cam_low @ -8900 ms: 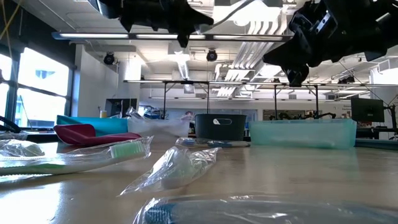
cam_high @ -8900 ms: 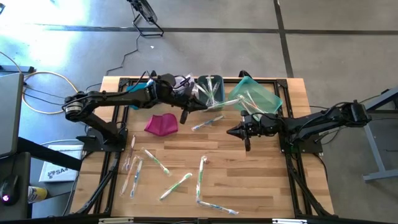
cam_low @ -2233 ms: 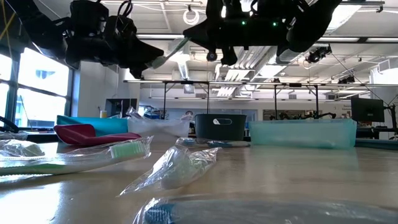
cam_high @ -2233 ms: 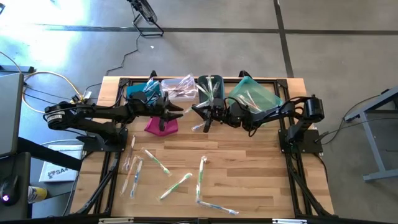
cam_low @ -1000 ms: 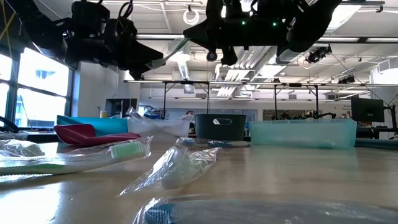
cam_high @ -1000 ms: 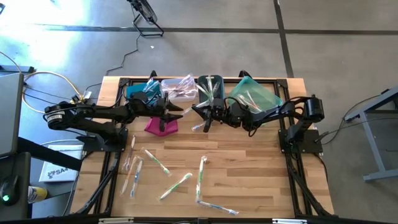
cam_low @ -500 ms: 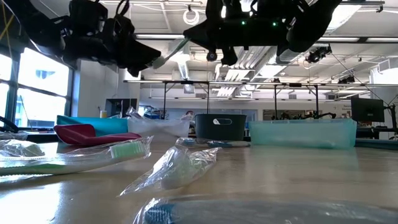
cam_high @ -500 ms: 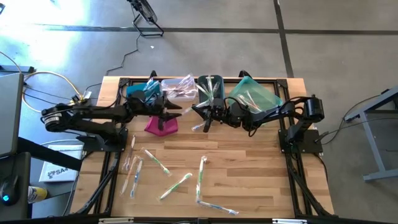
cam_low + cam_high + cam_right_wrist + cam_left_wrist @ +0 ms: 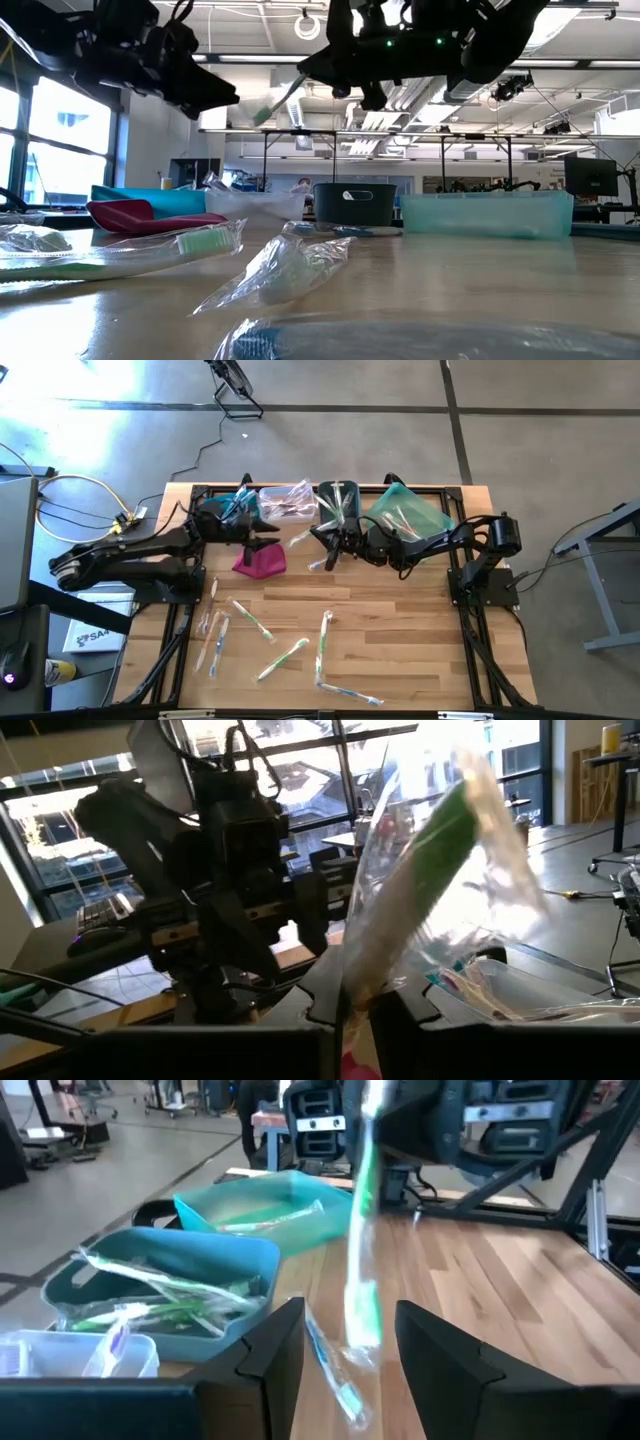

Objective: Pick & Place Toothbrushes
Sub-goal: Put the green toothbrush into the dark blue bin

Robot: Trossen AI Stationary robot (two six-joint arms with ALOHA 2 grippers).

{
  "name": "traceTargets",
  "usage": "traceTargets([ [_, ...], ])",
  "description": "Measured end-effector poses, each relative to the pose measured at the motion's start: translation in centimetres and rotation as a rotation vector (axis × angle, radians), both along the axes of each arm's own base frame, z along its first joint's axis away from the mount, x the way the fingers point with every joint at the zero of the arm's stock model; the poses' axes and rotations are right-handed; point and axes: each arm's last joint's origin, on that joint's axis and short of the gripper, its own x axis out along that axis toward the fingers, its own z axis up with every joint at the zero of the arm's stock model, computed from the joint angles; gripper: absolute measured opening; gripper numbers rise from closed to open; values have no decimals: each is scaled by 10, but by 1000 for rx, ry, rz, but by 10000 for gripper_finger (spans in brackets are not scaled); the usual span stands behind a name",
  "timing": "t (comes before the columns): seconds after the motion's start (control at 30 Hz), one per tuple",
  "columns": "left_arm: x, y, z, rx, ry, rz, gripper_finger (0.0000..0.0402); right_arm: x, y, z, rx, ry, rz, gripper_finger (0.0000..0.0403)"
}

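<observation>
My right gripper (image 9: 322, 544) hovers above the table's far middle, shut on a green toothbrush in a clear wrapper (image 9: 300, 541). The brush sticks out toward my left gripper (image 9: 272, 540), which is open. In the left wrist view the brush (image 9: 360, 1280) hangs just ahead of the left fingers (image 9: 285, 1340) and touches neither. Several more wrapped toothbrushes (image 9: 285, 658) lie flat on the near half of the table. Another one (image 9: 325, 561) lies below the right gripper. My right gripper pinches one end of the wrapped toothbrush (image 9: 352, 982) between its two fingers. The fingers are about level and point toward the table's left. The brush runs on ahead of them, its free end (image 9: 262, 112) slanting down, lifted clear of the table.
Along the far edge stand a blue bin (image 9: 215, 510), a clear bin (image 9: 285, 500), a dark grey bin (image 9: 340, 500) and a teal bin (image 9: 410, 512), all holding toothbrushes. A magenta pouch (image 9: 260, 562) lies below the left gripper. Bare wood shows at mid-table.
My left gripper has drawn back from the toothbrush toward the table's left edge and come down, opening. The toothbrush has stayed in my right gripper, which has moved up and toward the table's left.
</observation>
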Motion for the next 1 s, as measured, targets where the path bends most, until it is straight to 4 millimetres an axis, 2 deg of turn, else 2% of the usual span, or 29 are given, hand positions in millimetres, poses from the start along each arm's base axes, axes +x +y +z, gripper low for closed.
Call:
traceTargets([
  [0.3, -15, -9, 0, 18, 79, -10, 155, -2, -2, 0, 2, 39, -6, 21],
  [0.5, -20, -11, -1, 48, 78, -11, 155, -11, -1, 14, 7, 85, -21, 21],
  [0.67, -25, -12, -16, 74, 45, 66, 155, -22, -2, 25, 14, 143, -85, 21],
  [0.83, -31, -15, -31, 47, 23, 94, 155, -31, -4, 26, 18, 239, -166, 21],
  [1.0, -34, -16, -35, 33, 19, 96, 155, -37, -11, 30, 22, 250, -213, 21],
])
